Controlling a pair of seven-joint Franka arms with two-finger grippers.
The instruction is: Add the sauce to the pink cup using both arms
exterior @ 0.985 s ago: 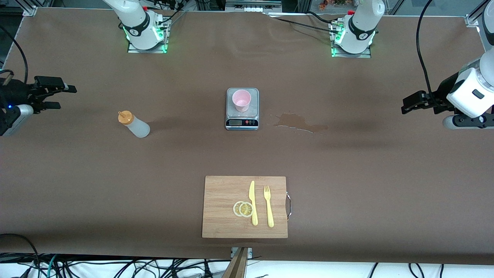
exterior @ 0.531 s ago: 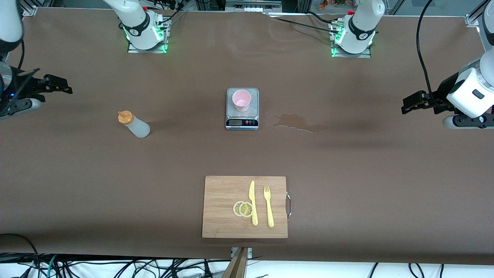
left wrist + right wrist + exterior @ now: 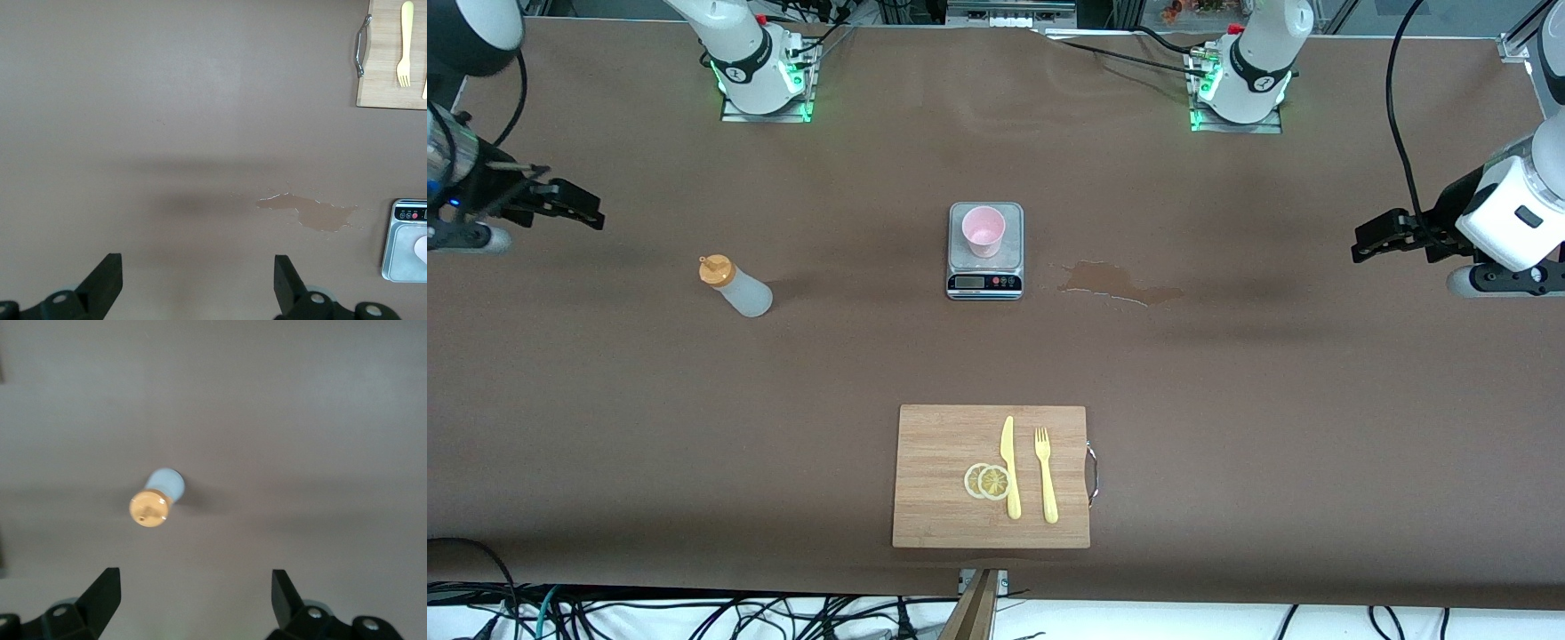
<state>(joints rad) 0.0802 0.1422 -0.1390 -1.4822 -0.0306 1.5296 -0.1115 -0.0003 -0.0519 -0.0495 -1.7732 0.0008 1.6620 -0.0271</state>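
The sauce bottle (image 3: 735, 286), whitish with an orange cap, stands on the brown table toward the right arm's end; the right wrist view shows it (image 3: 155, 499) from above. The pink cup (image 3: 983, 231) stands on a small kitchen scale (image 3: 984, 283) at mid-table, and only a sliver of the cup (image 3: 421, 249) shows in the left wrist view. My right gripper (image 3: 574, 206) hangs open and empty over the table's edge at the right arm's end, apart from the bottle. My left gripper (image 3: 1371, 242) is open and empty over the left arm's end.
A wooden cutting board (image 3: 943, 524) with a yellow knife (image 3: 1009, 466), yellow fork (image 3: 1045, 475) and two lemon slices (image 3: 987, 481) lies nearer the front camera than the scale. A wet stain (image 3: 1116, 282) marks the table beside the scale, toward the left arm's end.
The right arm has swung its wrist, so its gripper now points down over the table near the edge. The left arm, bottle and cup have not moved.
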